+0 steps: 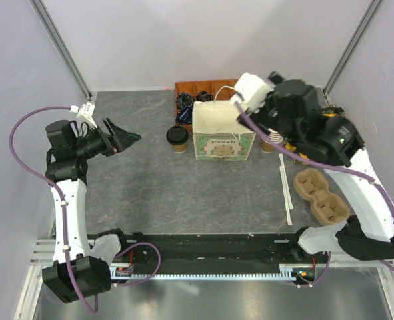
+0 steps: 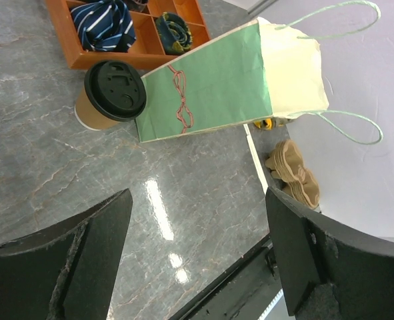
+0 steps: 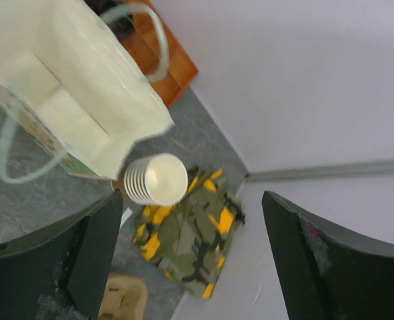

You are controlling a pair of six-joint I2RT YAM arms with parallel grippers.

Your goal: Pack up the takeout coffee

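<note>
The takeout coffee [image 1: 177,138], a tan paper cup with a black lid, stands upright on the table just left of the paper bag [image 1: 223,137]. The left wrist view shows the coffee [image 2: 110,97] beside the bag's green side [image 2: 217,83]. My left gripper [image 1: 127,138] hovers left of the cup, apart from it. Its jaws are open and hold nothing [image 2: 197,253]. My right arm [image 1: 297,113] hangs over the bag's right rear corner. The right gripper [image 3: 190,253] is wide open and empty, above the spot right of the bag [image 3: 70,87].
An orange divided tray [image 1: 200,90] with rolled ties sits behind the bag. A stack of lidless paper cups [image 3: 158,179] and a camouflage cloth [image 3: 190,243] lie right of the bag. A brown pulp cup tray [image 1: 321,195] and white sticks [image 1: 287,193] lie at the near right.
</note>
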